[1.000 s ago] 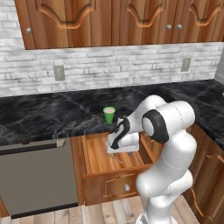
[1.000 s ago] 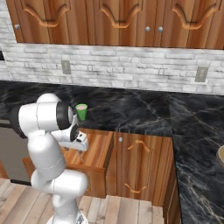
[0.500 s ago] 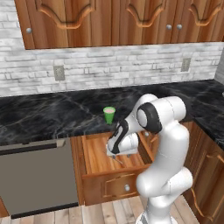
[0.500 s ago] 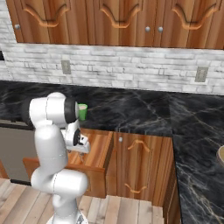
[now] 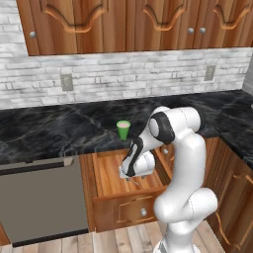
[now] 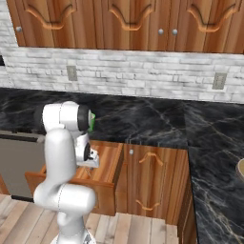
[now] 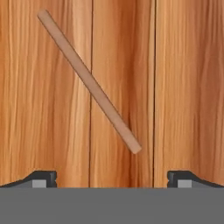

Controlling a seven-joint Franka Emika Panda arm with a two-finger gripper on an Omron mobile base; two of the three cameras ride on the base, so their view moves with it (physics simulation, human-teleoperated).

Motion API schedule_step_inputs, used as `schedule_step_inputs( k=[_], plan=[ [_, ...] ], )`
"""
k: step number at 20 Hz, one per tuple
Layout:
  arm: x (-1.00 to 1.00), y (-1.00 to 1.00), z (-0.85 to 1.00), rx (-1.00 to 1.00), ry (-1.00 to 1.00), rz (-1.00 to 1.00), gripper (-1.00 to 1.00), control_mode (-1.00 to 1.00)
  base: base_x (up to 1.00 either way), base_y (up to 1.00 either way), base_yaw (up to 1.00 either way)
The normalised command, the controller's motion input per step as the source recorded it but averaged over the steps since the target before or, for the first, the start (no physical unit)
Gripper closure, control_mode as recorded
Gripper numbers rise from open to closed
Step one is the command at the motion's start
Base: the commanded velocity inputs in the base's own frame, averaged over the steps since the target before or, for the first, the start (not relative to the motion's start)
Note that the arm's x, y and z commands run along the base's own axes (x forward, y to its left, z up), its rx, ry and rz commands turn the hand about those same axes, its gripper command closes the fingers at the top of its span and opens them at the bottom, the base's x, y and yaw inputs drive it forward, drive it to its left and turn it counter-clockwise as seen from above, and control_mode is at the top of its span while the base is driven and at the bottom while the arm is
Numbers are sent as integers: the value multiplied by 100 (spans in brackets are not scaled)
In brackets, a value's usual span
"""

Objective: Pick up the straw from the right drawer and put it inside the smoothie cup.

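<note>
The gripper [image 7: 112, 177] has sunk lower into the right drawer [image 5: 111, 170], jaws apart above the straw [image 7: 89, 82] lying diagonally upper left; closing off-centre could flick it away.

The open drawer [image 5: 111, 174] is warm, grained wood with a smooth light-plank floor. The straw [image 7: 89, 81] looks matt tan, like paper. The counter [image 5: 54, 131] is glossy black veined stone; the cup [image 5: 123, 130] smooth green plastic.

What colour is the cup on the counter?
Green with a pale inside; the cup shows best in the left base view.
</note>
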Motion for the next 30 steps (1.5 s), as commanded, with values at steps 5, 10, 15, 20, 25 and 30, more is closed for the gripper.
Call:
schedule_step_inputs(
  k=[5,10,15,20,25,30],
  plan=[
    [27,1,-21,0,0,6,-100,-100,0,0,0],
    [28,5,-21,0,0,4,-100,-100,0,0,0],
    [25,14,-23,-1,0,1,-100,-100,0,0,0],
    [17,11,-25,-1,0,0,-100,-100,0,0,0],
    [5,0,-32,0,-2,0,-100,-100,0,0,0],
    [0,0,-40,0,-5,0,-100,-100,0,0,0]
  ],
)
